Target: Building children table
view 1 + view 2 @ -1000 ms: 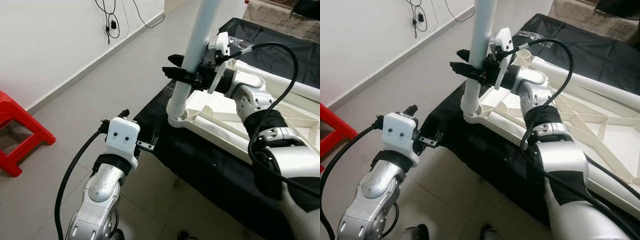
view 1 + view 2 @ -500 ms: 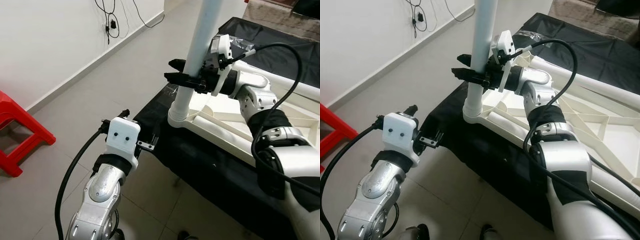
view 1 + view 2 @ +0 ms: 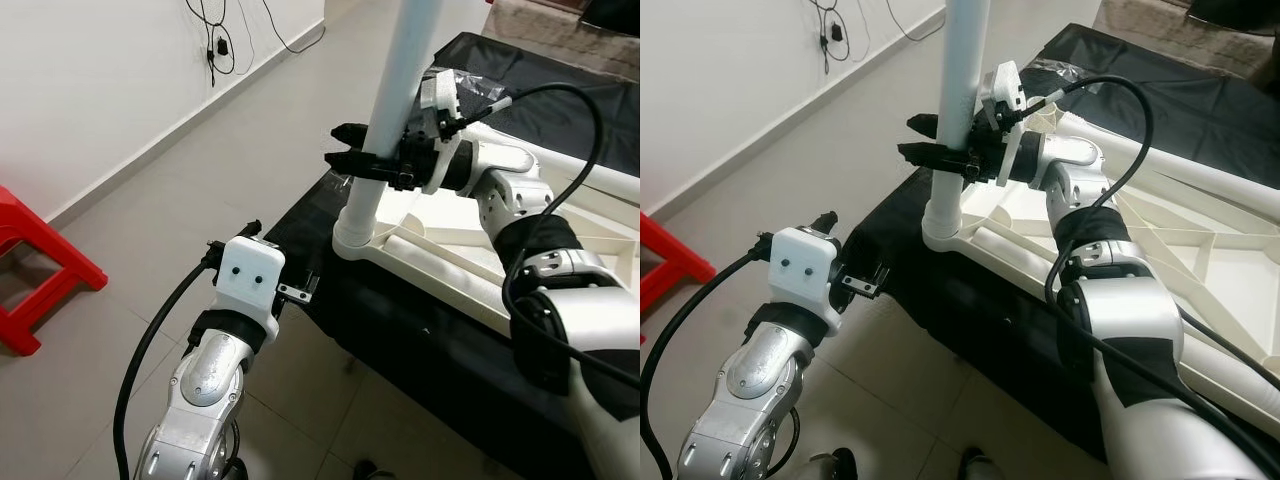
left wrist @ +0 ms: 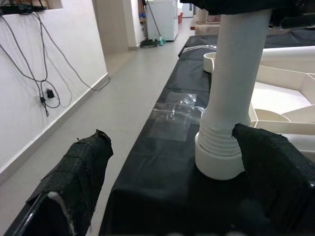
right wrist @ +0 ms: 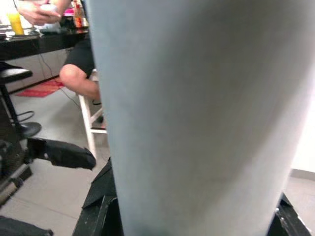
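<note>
At upper centre of the frame, the right gripper point(image 3: 362, 163) is clamping a white leg point(image 3: 392, 95) standing in the upturned tabletop's point(image 3: 470, 265) corner socket. The left gripper point(image 3: 298, 288), fingers apart, is waiting lower left. Next, seating the leg firmly seems likely.

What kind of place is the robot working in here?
Probably a room in a home. It has a tiled floor, a white wall with hanging cables, and a red plastic stool. The right end effector grips a white leg.
</note>
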### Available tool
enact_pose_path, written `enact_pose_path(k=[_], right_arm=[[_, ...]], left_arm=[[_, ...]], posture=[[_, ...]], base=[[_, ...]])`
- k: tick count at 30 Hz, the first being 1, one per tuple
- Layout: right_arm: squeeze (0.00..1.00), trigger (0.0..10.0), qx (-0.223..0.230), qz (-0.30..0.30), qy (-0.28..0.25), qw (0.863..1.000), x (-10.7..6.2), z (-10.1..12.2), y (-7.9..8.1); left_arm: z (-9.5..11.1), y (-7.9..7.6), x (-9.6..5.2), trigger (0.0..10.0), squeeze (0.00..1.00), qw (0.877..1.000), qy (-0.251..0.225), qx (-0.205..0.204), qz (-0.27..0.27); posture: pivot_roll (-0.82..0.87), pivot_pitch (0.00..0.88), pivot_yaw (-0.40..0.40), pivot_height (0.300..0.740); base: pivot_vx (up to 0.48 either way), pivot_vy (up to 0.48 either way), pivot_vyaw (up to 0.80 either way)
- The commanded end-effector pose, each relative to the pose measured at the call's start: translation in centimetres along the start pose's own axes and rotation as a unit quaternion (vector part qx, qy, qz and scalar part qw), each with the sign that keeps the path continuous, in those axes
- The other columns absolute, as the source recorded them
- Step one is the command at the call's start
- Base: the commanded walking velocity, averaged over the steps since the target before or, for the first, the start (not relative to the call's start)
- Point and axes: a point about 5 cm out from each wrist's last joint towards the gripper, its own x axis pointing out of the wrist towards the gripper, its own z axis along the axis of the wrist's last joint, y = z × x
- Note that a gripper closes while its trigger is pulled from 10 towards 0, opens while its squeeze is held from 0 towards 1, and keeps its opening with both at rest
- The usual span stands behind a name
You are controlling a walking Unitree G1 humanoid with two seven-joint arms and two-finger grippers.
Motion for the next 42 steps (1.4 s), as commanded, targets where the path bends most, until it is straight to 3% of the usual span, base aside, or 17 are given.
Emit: enact_pose_path(k=[1,14,21,29,31,32,34,36,38,40,41,42], right_arm=[[0.00,10.0,0.056,0.028,0.022,0.998,0.7,-2.3,0.8],[0.00,10.0,0.043,0.062,0.042,0.996,2.4,-2.7,1.5],[0.00,10.0,0.017,-0.015,0.074,0.997,2.1,-3.5,0.9],[0.00,10.0,0.010,-0.062,0.094,0.994,1.7,-3.8,0.5],[0.00,10.0,0.014,-0.131,0.113,0.985,1.5,-4.2,-0.1],[0.00,10.0,0.014,-0.131,0.113,0.985,1.5,-4.2,-0.1],[0.00,10.0,0.027,-0.233,0.129,0.963,1.1,-4.8,-1.0],[0.00,10.0,0.027,-0.233,0.129,0.963,1.1,-4.8,-1.0],[0.00,10.0,0.040,-0.313,0.136,0.939,0.9,-5.3,-1.5],[0.00,10.0,0.040,-0.313,0.136,0.939,0.9,-5.3,-1.5],[0.00,10.0,0.044,-0.345,0.137,0.927,0.8,-5.5,-1.7],[0.00,10.0,0.044,-0.345,0.137,0.927,0.8,-5.5,-1.7]], left_arm=[[0.0,-0.1,-0.4,10.0,0.00,1.000,0.006,0.001,0.001],[0.0,0.0,-0.7,10.0,0.00,1.000,0.009,0.003,0.006],[-0.1,0.0,-0.6,10.0,0.00,1.000,0.008,0.003,0.006],[-0.2,0.1,-0.4,10.0,0.00,1.000,0.007,0.005,0.006],[-0.2,0.0,-0.3,10.0,0.00,1.000,0.006,0.004,0.005],[-0.2,0.0,-0.3,10.0,0.00,1.000,0.006,0.004,0.005],[-0.2,0.0,-0.2,10.0,0.00,1.000,0.005,0.004,0.005],[-0.2,0.0,-0.2,10.0,0.00,1.000,0.005,0.004,0.005],[-0.2,0.1,-0.1,10.0,0.00,1.000,0.003,0.005,0.005],[-0.2,0.1,-0.1,10.0,0.00,1.000,0.003,0.005,0.005],[-0.2,0.2,-0.1,10.0,0.00,1.000,0.003,0.006,0.005],[-0.2,0.2,-0.1,10.0,0.00,1.000,0.003,0.006,0.005]], posture=[[0.07,0.303,-0.088,0.740],[0.07,0.314,-0.097,0.740],[0.07,0.298,-0.086,0.740],[0.07,0.288,-0.086,0.740],[0.06,0.279,-0.083,0.740],[0.06,0.279,-0.083,0.740],[0.06,0.273,-0.078,0.740],[0.06,0.273,-0.078,0.740],[0.06,0.266,-0.076,0.740],[0.06,0.266,-0.076,0.740],[0.06,0.266,-0.076,0.740],[0.06,0.266,-0.076,0.740]], base=[[0.000,0.000,0.00],[0.000,0.000,0.00],[0.000,0.000,0.00],[0.000,0.000,0.00],[0.000,0.000,0.00],[0.000,0.000,0.00],[0.000,0.000,0.00],[0.000,0.000,0.00],[0.000,0.000,0.00],[0.000,0.000,0.00],[0.000,0.000,0.00],[0.000,0.000,0.00]])
